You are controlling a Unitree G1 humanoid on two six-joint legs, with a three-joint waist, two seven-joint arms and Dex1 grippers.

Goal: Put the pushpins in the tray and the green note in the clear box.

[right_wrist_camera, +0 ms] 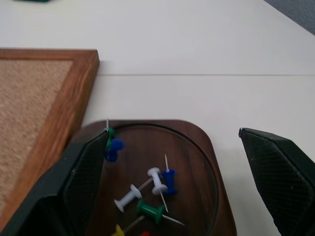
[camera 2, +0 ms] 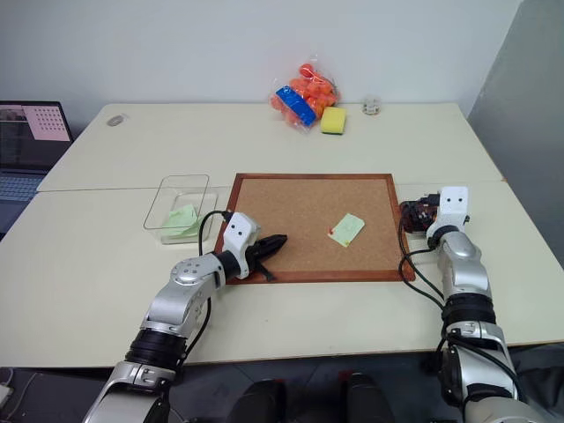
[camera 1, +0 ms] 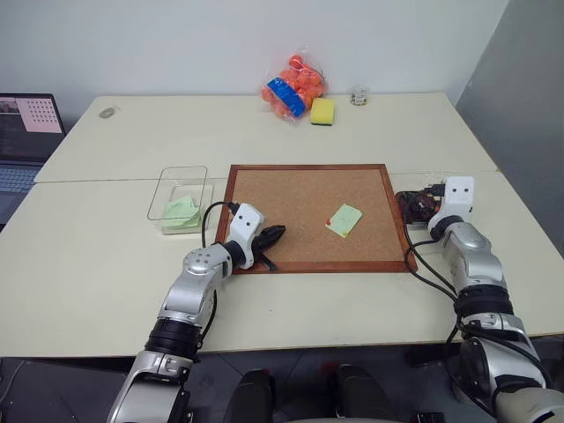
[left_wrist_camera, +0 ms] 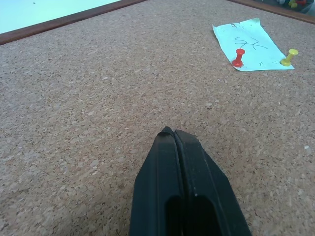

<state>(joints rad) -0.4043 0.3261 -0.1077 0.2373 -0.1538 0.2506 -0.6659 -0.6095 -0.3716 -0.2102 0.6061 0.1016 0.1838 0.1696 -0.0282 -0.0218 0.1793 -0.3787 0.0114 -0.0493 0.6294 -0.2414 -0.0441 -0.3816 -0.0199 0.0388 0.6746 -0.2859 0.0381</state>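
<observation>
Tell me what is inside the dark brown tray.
The small dark brown rounded-square tray holds loose pushpins: blue, white, green, plus a yellow and a red head at the picture's edge. The right gripper's open fingers cover its near corner.

Pale table (camera 1: 370, 300), items resting on its top.
Cork board (camera 1: 291, 198) at centre; clear box (camera 1: 167, 189) just beside its left edge (green paper inside); tray (right_wrist_camera: 197, 162) beside its right edge; bag of orange balls (camera 1: 295, 88), yellow sponge (camera 1: 322, 110) and small jar (camera 1: 359, 96) near the far edge.
</observation>
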